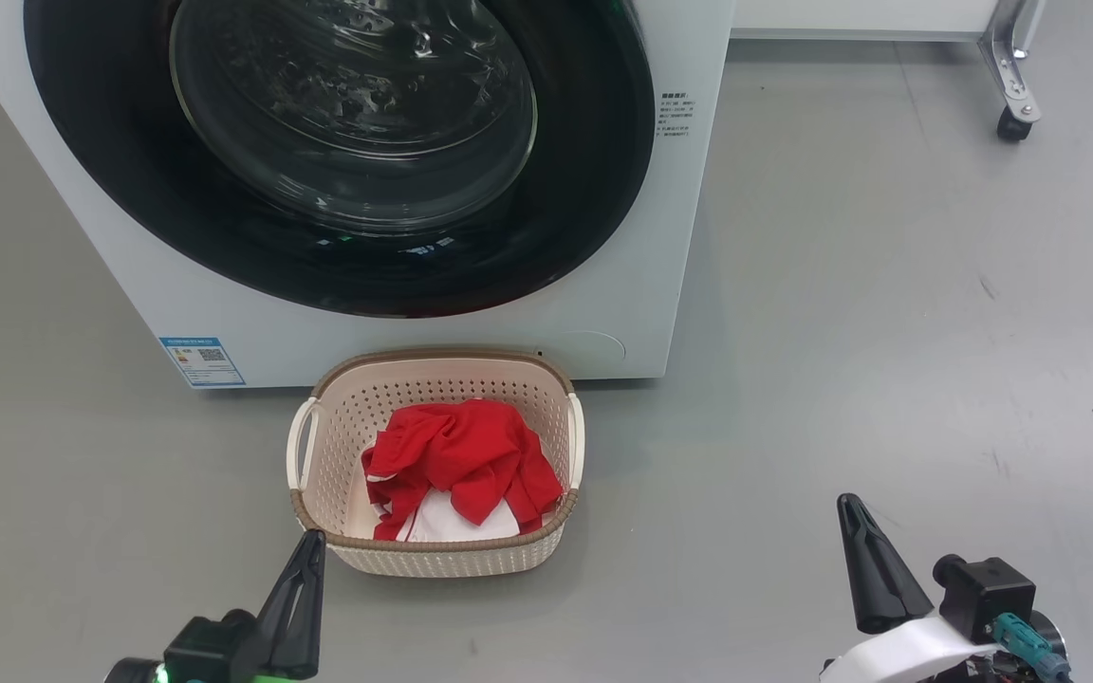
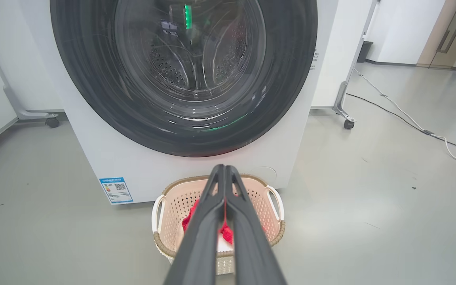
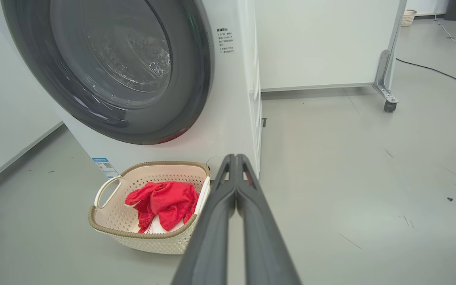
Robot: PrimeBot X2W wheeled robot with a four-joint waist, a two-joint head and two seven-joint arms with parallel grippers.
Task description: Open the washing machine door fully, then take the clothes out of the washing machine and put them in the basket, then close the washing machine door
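The white washing machine (image 1: 660, 237) stands ahead with its round black-rimmed door (image 1: 347, 142) flat against the front. Red and white clothes (image 1: 456, 470) lie in the cream basket (image 1: 442, 555) on the floor just before the machine. My left gripper (image 1: 311, 543) is shut and empty, hovering near the basket's front left corner. Further right, my right gripper (image 1: 848, 505) is shut and empty above bare floor. The left wrist view looks along the shut left gripper (image 2: 225, 169) at the basket (image 2: 275, 233) and door (image 2: 291, 79). The right wrist view has the shut right gripper (image 3: 235, 158) right of the clothes (image 3: 164, 202).
A blue label (image 1: 202, 360) sits low on the machine's front left. A white panel on a castor leg (image 1: 1014, 119) stands at the back right. A cable (image 2: 410, 118) trails across the grey floor to the right.
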